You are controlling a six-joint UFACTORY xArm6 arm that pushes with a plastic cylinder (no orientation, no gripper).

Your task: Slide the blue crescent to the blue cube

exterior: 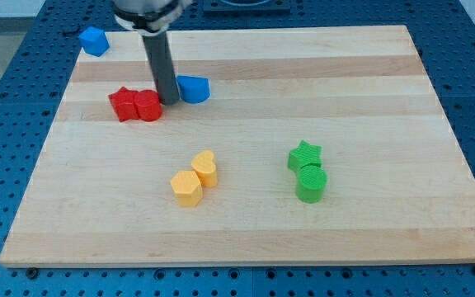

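Here, in the one camera view, take the blue crescent as your landmark: it lies on the wooden board toward the view's top left. Your rod has no jaws to spread or close; it is a plain dark stick, and my tip sits just beside the crescent's left edge, between it and the two red blocks, which touch each other. Whether the tip is actually touching the crescent cannot be told.

The blue cube is well apart from the crescent, up and to the view's left of it, at the board's top-left corner, seemingly on or just off the edge. Down and to the right of the crescent stand the green star and a green round block, touching. Below the crescent are two yellow blocks, also touching.

You should expect the crescent to be light, stiff and quick to slide on the smooth wood, likely to spin if pushed off centre. Push from its right side, opposite the cube.

It looks small, bright blue, with a flat top and a curved outline.
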